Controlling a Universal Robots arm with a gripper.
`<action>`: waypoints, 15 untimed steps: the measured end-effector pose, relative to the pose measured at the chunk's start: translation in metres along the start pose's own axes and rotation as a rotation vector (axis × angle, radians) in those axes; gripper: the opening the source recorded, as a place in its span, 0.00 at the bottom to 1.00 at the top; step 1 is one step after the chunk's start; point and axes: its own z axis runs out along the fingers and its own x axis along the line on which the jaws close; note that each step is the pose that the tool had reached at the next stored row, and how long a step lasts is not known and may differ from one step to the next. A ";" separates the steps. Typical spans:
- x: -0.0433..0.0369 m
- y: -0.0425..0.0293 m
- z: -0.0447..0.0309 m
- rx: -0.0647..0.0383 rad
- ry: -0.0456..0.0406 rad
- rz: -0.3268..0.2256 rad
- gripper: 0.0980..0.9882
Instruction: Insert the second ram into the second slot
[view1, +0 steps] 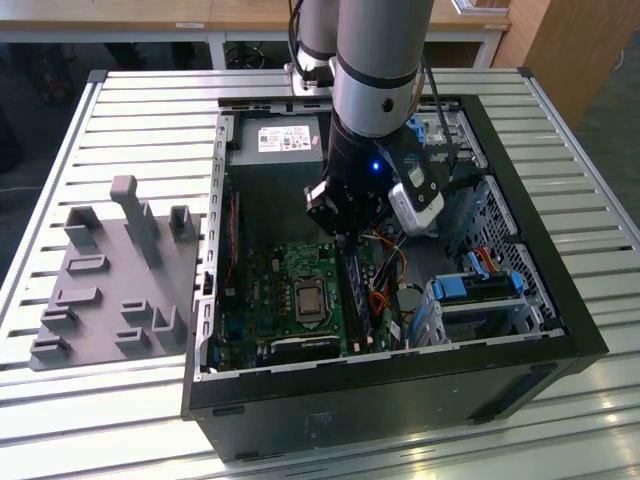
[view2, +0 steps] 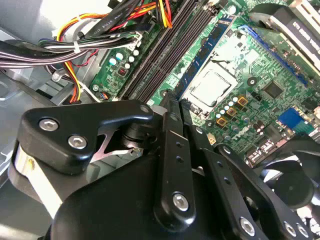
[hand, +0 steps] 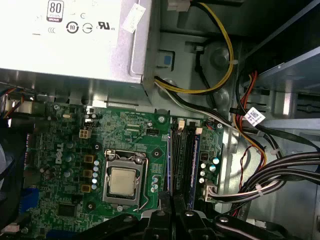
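Cable bundles (hand: 280, 170) crowd one side of the memory slots (hand: 184, 160); the processor socket (hand: 124, 181) flanks the other. The second ram (hand: 169, 160) stands on edge in the slot row nearest that socket, just below the gripper (view1: 345, 228). Whether the jaws are apart, together or clamped on it cannot be told. Power supply (view1: 285, 140) and blue drive brackets (view1: 478, 288) bound the arm's working space inside the open case (view1: 565, 280). The case rests on a slatted metal tabletop (view1: 120, 110), with a grey fixture plate (view1: 110, 290) beside it toward the exterior view's left.
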 end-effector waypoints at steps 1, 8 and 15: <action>0.0000 0.0000 -0.0002 0.000 0.0000 0.000 0.04; 0.0000 0.0002 -0.0084 0.000 0.0000 0.000 0.04; 0.0000 0.0003 -0.0121 0.000 0.0000 0.000 0.04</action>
